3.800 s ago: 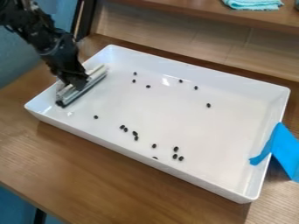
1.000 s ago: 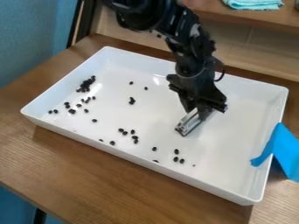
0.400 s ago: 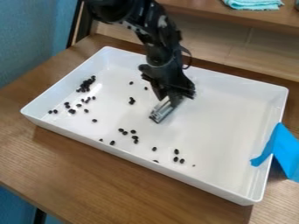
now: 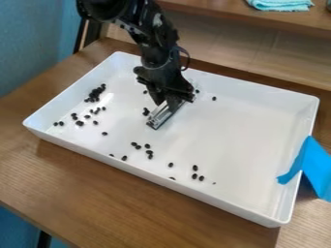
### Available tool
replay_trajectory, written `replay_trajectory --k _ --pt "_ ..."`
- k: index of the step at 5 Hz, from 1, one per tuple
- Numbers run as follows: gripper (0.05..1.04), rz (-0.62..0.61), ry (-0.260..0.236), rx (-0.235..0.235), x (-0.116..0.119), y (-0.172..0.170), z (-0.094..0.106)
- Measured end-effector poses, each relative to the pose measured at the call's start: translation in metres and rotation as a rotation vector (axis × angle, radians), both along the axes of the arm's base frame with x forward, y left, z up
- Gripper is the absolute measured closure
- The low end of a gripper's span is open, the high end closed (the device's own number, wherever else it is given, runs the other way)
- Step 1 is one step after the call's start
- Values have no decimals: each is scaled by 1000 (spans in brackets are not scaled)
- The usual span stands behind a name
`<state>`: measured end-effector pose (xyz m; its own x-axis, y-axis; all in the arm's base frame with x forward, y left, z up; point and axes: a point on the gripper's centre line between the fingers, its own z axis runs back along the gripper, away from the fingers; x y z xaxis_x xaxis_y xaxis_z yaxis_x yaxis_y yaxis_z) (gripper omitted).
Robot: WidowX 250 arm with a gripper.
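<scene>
Tray (image 4: 246, 193): glossy, smooth white, looks like plastic. Surface (image 4: 116, 193): wood, visible grain, satin sheen. Folded cloth (image 4: 280, 4): soft, textured weave. Tape (image 4: 315, 167): matt, papery. Held tool (image 4: 161, 117): shiny, metallic-looking. Beans (image 4: 195, 167): dark, smooth-looking. Wall (image 4: 32, 43): matt, slightly rough.

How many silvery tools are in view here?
1: the silvery tool, held in the jaws of the gripper, left of the middle of the white tray.
</scene>
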<state>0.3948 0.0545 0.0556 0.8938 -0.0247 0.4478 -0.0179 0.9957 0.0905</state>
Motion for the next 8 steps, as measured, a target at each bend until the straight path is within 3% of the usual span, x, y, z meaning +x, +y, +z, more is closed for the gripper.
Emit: replay_trajectory --k 1,4,8 --pt "764 -8 6 43 0 10 -4" --pt "764 88 17 44 -16 66 -7" --pt "764 123 44 50 -43 121 -6"
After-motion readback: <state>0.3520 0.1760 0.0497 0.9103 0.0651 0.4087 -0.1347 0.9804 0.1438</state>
